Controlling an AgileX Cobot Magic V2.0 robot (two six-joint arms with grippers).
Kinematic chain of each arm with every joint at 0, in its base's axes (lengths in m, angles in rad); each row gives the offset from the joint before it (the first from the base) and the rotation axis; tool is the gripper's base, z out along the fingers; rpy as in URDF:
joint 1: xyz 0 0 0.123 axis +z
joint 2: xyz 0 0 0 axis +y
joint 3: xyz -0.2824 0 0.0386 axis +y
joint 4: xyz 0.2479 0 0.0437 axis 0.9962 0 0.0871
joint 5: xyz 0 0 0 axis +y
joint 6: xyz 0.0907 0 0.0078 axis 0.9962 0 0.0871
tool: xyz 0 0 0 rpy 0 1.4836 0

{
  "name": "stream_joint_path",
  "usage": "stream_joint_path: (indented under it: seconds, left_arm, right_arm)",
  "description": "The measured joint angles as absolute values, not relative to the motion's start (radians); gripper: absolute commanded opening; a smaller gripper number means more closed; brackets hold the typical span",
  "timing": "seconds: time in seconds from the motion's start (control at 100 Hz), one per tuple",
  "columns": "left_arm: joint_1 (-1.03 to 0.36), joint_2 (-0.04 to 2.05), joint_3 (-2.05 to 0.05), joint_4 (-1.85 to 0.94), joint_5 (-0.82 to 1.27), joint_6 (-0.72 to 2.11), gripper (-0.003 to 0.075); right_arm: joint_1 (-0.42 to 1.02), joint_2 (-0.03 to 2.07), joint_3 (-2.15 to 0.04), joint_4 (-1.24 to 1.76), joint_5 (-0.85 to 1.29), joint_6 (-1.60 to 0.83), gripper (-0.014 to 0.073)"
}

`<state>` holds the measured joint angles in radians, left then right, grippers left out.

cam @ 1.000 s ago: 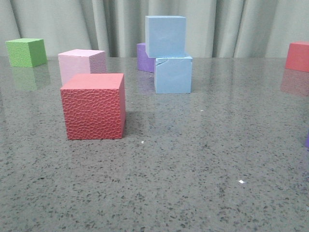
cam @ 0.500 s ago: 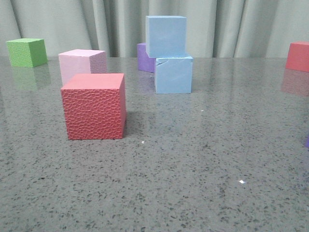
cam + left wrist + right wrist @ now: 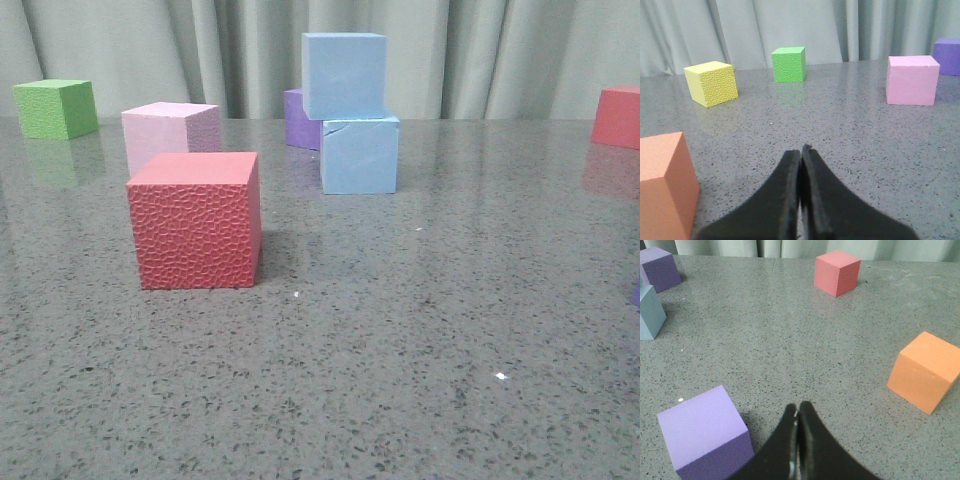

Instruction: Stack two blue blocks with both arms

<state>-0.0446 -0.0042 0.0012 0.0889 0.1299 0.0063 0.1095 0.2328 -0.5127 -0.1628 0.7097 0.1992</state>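
Sky-blue upper block (image 3: 344, 75) sits on the nicked lower blue block (image 3: 360, 154), well apart from both empty, closed grippers: left gripper (image 3: 801, 152), right gripper (image 3: 798, 410).

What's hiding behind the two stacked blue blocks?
A dark purple cube peeks out left of the blue blocks. Its right side is covered, so anything else back there is hidden.

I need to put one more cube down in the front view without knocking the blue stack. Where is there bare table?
Bare table fills the near foreground and the stretch right of the blue stack, up to the far red cube. It is crowded at the back left, among the textured red cube, pink cube and purple cube.
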Motion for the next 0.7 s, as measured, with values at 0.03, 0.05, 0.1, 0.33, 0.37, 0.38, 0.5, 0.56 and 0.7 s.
stream_joint_path:
  seconds: [0.03,0.05,0.1,0.33,0.37,0.38,0.5,0.56,0.7]
  left_arm:
    - [-0.045,-0.004,0.001,0.097,0.128,0.000,-0.0019]
    - [-0.045,-0.004,0.001,0.102,0.124,0.000,-0.0019]
    - [-0.045,-0.004,0.001,0.112,0.116,0.000,-0.0019]
    - [-0.070,-0.004,0.001,0.127,0.087,-0.017,-0.0019]
    - [-0.073,-0.004,0.001,0.127,0.087,-0.019,-0.0019]
    - [-0.075,-0.004,0.001,0.127,0.087,-0.019,-0.0019]
    - [-0.076,-0.004,0.001,0.127,0.080,-0.019,-0.0019]
    - [-0.076,-0.004,0.001,0.127,0.068,-0.019,-0.0019]
    - [-0.076,-0.004,0.001,0.127,0.053,-0.019,-0.0019]
  right_arm:
    - [0.110,0.233,-0.513,-0.163,0.710,0.199,-0.0069]
    - [0.110,0.233,-0.513,-0.163,0.710,0.199,-0.0069]
    - [0.110,0.233,-0.513,-0.163,0.710,0.199,-0.0069]
    - [0.110,0.233,-0.513,-0.163,0.710,0.199,-0.0069]
    - [0.110,0.233,-0.513,-0.163,0.710,0.199,-0.0069]
    - [0.110,0.233,-0.513,-0.163,0.710,0.199,-0.0069]
    - [0.110,0.233,-0.513,-0.163,0.710,0.199,-0.0069]
    - [0.110,0.233,-0.513,-0.163,0.710,0.199,-0.0069]
    - [0.110,0.233,-0.513,-0.163,0.710,0.199,-0.0069]
